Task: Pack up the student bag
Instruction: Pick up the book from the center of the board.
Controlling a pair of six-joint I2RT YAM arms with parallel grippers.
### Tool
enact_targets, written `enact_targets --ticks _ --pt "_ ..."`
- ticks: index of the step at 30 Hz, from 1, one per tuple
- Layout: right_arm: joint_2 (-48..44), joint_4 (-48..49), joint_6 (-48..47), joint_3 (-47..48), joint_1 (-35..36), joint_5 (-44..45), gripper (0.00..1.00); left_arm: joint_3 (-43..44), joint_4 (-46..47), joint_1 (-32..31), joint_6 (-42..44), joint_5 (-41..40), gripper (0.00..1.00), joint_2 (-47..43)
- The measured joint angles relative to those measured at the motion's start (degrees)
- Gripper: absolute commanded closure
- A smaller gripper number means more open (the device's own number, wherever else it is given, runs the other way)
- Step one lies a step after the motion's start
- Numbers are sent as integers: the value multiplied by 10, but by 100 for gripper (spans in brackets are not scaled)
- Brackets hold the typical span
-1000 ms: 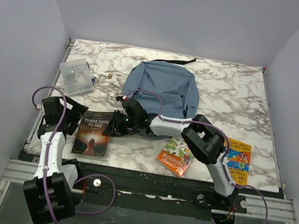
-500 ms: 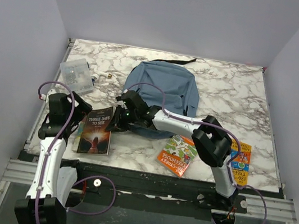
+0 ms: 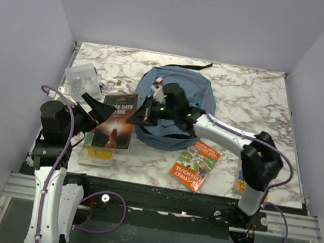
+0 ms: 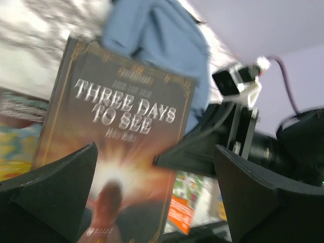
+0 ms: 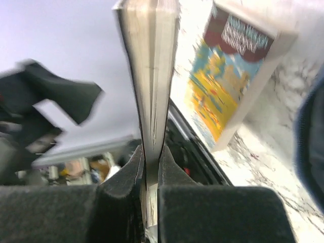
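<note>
The student bag [image 3: 181, 97], dusty blue, lies flat at the table's middle back. It also shows in the left wrist view [image 4: 157, 35]. My right gripper [image 3: 145, 111] reaches left across the bag's front and is shut on the right edge of a brown book, "Three Days to See" [image 3: 116, 125], holding it tilted above the table. The right wrist view shows the book's page edge [image 5: 149, 76] clamped between the pads of the gripper [image 5: 150, 152]. My left gripper [image 3: 103, 111] is open at the book's left side. In its own view the cover [image 4: 116, 131] fills the space ahead of the spread gripper [image 4: 154, 152].
A yellow-blue book [image 3: 96, 154] lies under the lifted one; it also shows in the right wrist view [image 5: 228, 76]. An orange-green book [image 3: 195, 164] lies front centre. Another book [image 3: 242, 185] is mostly hidden by the right arm. A clear plastic box [image 3: 84, 81] sits back left.
The right gripper has lifted the brown book off the table and carried it back toward the bag, uncovering a yellow-blue book. The left arm has risen beside the book.
</note>
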Motion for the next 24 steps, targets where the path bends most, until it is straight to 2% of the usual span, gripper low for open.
enact_targets --ticks 2,5,9,13,16,19,24 --pt "-46 53 25 -43 -48 -25 100 -9 39 -1 -29 63 4 -5" --pt "-111 156 78 -124 -136 -40 100 -62 156 -12 -101 156 1 -22" --pt "-184 250 144 -221 -227 -8 100 -138 280 -58 -198 197 2 -66" --pt "-240 336 217 -303 -232 22 100 -170 377 -138 -256 159 2 -99" --pt "-244 405 274 -329 -227 26 100 -184 453 -192 -288 114 2 -88" --pt "-238 470 333 -344 -223 26 100 -184 518 -249 -306 56 2 -24" --pt "-227 530 389 -349 -223 26 100 -160 548 -312 -306 -9 6 88"
